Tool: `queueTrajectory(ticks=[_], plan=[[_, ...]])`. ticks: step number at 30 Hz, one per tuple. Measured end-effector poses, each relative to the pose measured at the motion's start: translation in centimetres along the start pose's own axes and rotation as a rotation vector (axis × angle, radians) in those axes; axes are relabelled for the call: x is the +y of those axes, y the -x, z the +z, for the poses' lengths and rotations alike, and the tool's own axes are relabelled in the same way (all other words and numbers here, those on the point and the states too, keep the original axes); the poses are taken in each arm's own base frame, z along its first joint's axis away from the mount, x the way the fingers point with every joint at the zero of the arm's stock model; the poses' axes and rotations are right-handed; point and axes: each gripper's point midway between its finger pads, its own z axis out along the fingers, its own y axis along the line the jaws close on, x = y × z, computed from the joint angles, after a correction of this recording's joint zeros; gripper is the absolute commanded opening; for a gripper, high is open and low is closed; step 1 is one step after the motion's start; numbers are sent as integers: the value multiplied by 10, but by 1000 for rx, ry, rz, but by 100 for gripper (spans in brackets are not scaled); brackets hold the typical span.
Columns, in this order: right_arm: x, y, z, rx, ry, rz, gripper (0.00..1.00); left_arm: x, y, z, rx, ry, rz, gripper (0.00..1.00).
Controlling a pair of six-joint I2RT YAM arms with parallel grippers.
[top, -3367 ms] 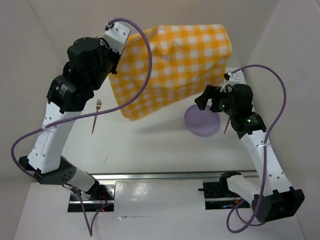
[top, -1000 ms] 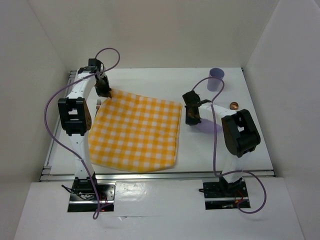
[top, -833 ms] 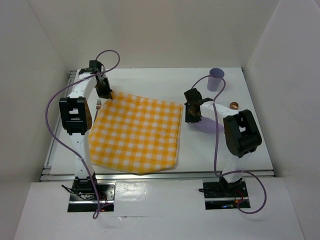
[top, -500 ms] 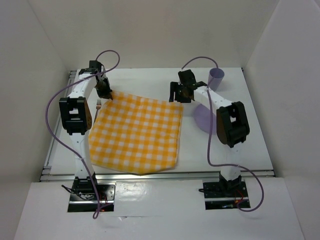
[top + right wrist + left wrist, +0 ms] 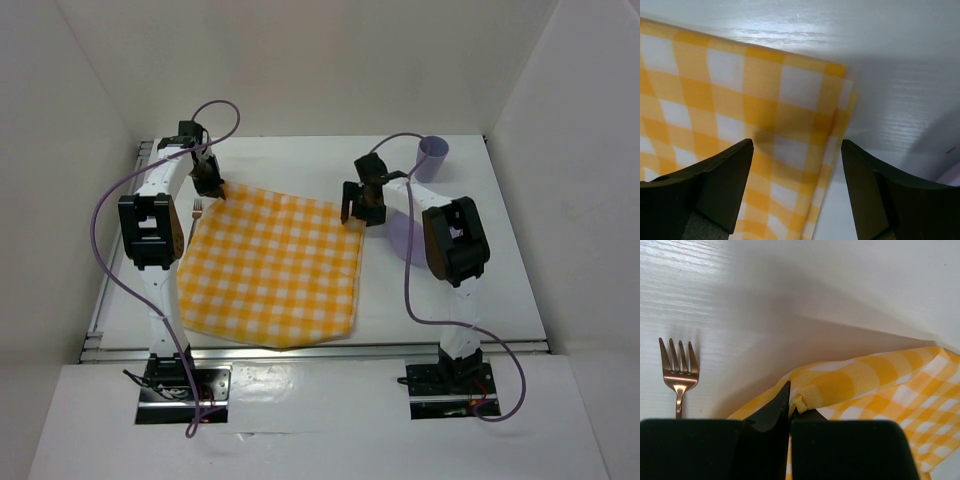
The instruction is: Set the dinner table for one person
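Observation:
A yellow-and-white checked cloth (image 5: pixel 270 265) lies spread flat on the dinner table (image 5: pixel 290 160). My left gripper (image 5: pixel 212 185) sits at the cloth's far left corner, and in the left wrist view the gripper (image 5: pixel 790 407) is shut on a bunched fold of the cloth (image 5: pixel 865 380). My right gripper (image 5: pixel 361 205) hovers over the far right corner. The right wrist view shows that gripper (image 5: pixel 797 150) open, its fingers wide apart above the cloth (image 5: pixel 740 100) and holding nothing.
A copper fork (image 5: pixel 197 208) lies just left of the cloth's pinched corner, its tines (image 5: pixel 679 360) pointing away. A lavender plate (image 5: pixel 405 240) lies right of the cloth, partly under the right arm. A lavender cup (image 5: pixel 433 157) stands at the far right.
The cloth, held up in the air earlier, now lies flat. My right gripper has swung left from beside the plate to the cloth's far right corner. The left gripper has come down.

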Motion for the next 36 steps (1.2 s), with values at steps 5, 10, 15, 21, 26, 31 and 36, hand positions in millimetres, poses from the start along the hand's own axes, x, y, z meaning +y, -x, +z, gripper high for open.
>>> queueTrajectory(ticks=[5,10,15,21,26,31,36], plan=[[-11,-13,-8,9,-36,16,83,0,1,-2,-4,3,2,0],[-14,-14,-8,26,-7,32,48,0,2,-6,-9,2,21,0],[0,-6,5,25,123,60,0,0,0,-10,-9,-1,48,0],[-2,0,6,-6,195,91,0,-8,-4,-28,4,-61,126,0],[-12,-14,-47,-66,194,65,0,-31,-15,-82,-19,-149,289,0],[9,26,-192,-408,294,-15,0,-59,-36,-194,-198,-206,471,0],[22,33,-345,-776,415,-100,0,-85,-71,-333,-504,-293,648,0]])
